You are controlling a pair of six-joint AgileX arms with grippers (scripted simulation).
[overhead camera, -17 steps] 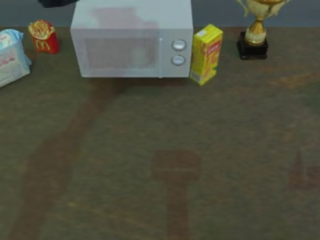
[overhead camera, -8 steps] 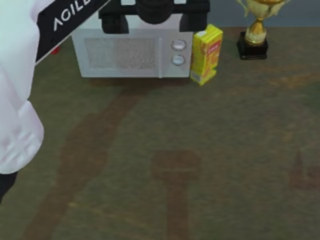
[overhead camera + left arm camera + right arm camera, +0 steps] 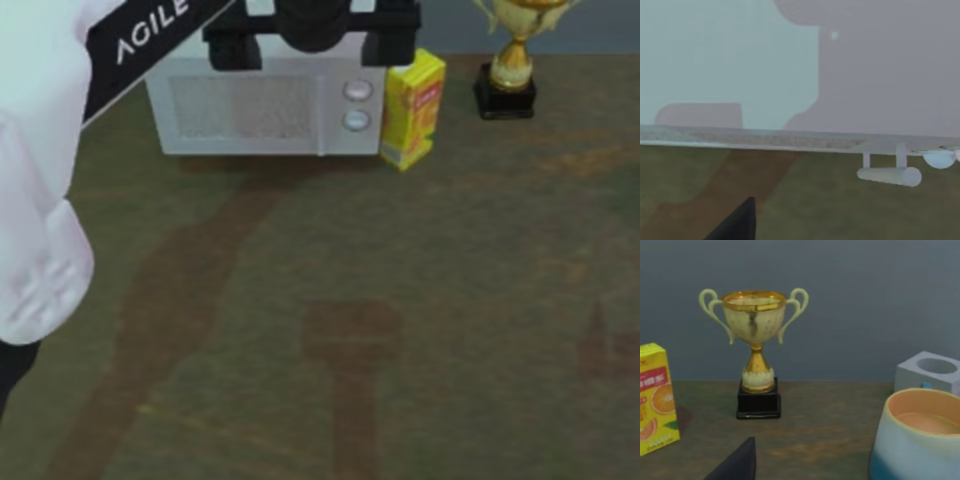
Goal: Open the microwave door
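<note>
white microwave [image 3: 265, 105] stands shut at the back of the surface [image 3: 420, 300], left arm over it.
its door [image 3: 240, 108] is flush with the front, mesh window facing forward; the handle [image 3: 889, 175] shows in the left wrist view beside a knob [image 3: 939, 159]. the left end effector [image 3: 312, 35] hangs over the microwave's top edge above the door; whether it is apart or together i cannot tell. a yellow carton [image 3: 412, 108] sits just beside the control panel, a trophy [image 3: 510, 60] further right. the right wrist view shows the trophy, the carton, a cup [image 3: 917, 435] and one dark fingertip [image 3: 737, 462]; that end effector's state is unclear too.
</note>
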